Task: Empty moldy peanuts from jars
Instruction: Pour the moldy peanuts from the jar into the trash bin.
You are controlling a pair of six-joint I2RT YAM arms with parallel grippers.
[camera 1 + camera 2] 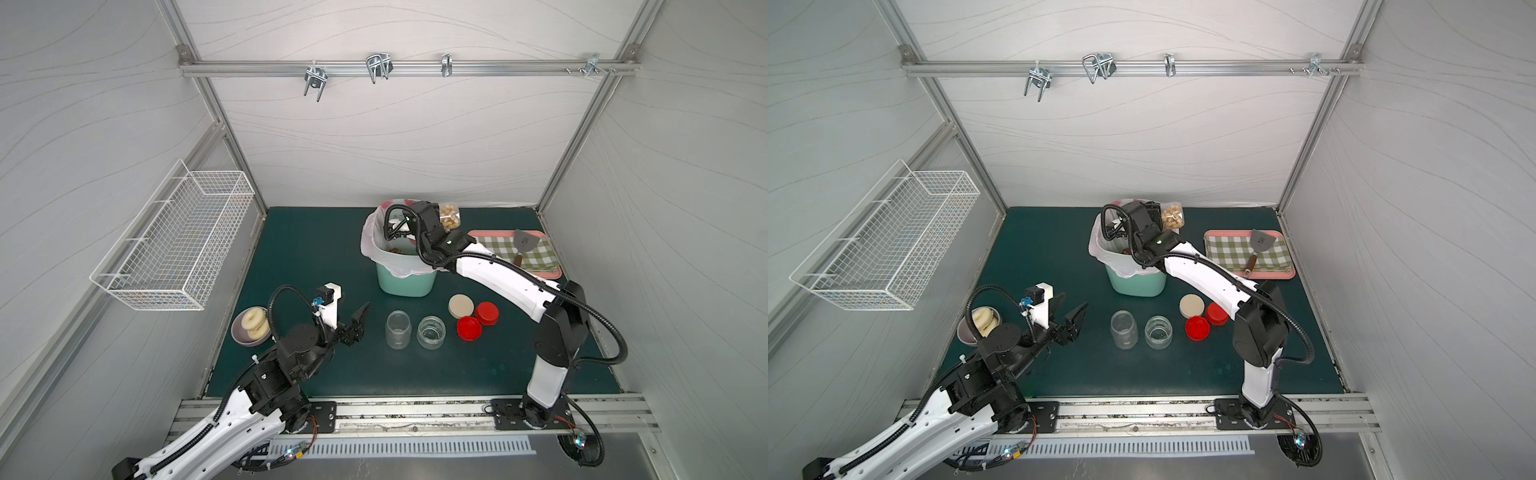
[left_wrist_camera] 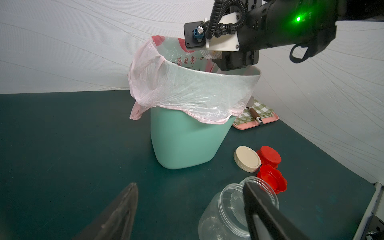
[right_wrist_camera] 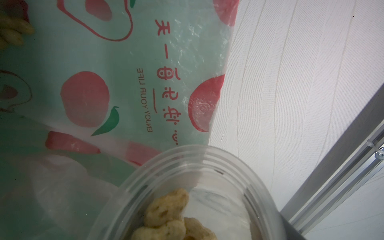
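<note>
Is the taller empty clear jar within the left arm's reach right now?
Probably yes: the left gripper is open and empty, with only bare green mat between it and the tall clear jar.

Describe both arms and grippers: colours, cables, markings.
The left arm and right arm have white shells and black joints, each with a black ribbed cable. The left gripper and right gripper are black, with white camera mounts. A green light marks the right wrist.

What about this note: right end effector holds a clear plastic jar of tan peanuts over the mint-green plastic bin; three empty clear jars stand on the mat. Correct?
No: only two empty clear round jars stand on the dark green mat, one taller, one shorter; both top views show it. The rest holds.
</note>
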